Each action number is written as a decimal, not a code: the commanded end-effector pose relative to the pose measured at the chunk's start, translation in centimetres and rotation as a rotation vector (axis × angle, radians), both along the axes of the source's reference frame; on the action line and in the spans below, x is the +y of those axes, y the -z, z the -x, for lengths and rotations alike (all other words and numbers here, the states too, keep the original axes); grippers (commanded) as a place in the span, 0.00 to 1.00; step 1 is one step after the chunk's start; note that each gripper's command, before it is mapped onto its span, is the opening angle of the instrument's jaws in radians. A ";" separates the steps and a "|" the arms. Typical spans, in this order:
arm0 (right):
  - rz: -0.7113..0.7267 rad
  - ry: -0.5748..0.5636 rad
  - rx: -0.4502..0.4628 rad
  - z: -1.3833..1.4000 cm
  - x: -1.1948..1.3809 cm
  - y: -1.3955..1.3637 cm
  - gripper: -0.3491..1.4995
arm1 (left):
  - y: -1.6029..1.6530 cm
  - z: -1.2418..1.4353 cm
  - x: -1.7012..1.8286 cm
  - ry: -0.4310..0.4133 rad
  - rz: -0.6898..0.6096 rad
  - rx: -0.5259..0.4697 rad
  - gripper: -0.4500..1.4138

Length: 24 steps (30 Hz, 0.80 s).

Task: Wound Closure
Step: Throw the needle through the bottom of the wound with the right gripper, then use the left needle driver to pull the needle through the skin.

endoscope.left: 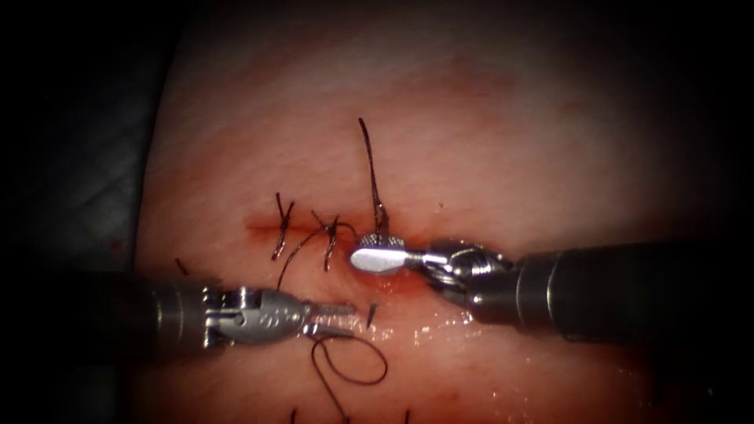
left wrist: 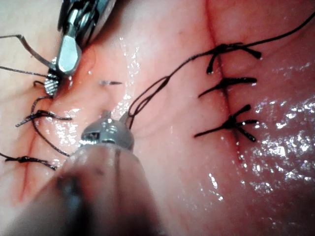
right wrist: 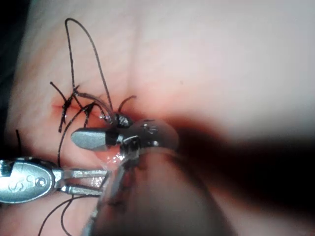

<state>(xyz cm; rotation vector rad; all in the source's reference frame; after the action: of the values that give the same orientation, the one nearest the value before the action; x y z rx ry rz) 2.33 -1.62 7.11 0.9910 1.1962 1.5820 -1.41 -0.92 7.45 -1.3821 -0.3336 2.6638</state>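
Both claws, left and right, gape beside the cut, clasping nothing.

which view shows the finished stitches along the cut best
The left wrist view: three knotted stitches lie in plain sight across the cut. In the endoscope view the stitches are small; in the right wrist view the stitches bunch together.

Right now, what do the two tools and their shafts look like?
Both are silver metal needle drivers on long dark shafts. The left arm's tool has a rounded metal housing with embossed markings behind slim jaws. The right arm's tool has broad, smooth-backed jaws with a cross-hatched gripping face, behind them a wrist of bare metal joints and a metal collar.
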 end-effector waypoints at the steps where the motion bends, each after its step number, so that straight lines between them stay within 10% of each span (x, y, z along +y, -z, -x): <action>1: 0.013 -0.004 -0.014 0.06 0.12 -0.15 0.77 | -0.03 0.06 0.00 -0.003 0.013 -0.010 0.31; 11: 0.111 0.044 -0.126 0.69 0.66 -0.57 0.80 | 0.13 0.11 0.40 0.011 0.149 -0.153 0.33; 24: 0.124 0.026 -0.163 0.89 0.61 -0.67 0.76 | -0.12 0.39 0.45 -0.068 0.177 -0.278 0.33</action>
<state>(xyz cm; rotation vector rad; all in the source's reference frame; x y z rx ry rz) 1.37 -0.97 7.71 0.7755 1.1498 1.5180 -1.75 -0.45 7.54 -1.8340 -0.1831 2.6124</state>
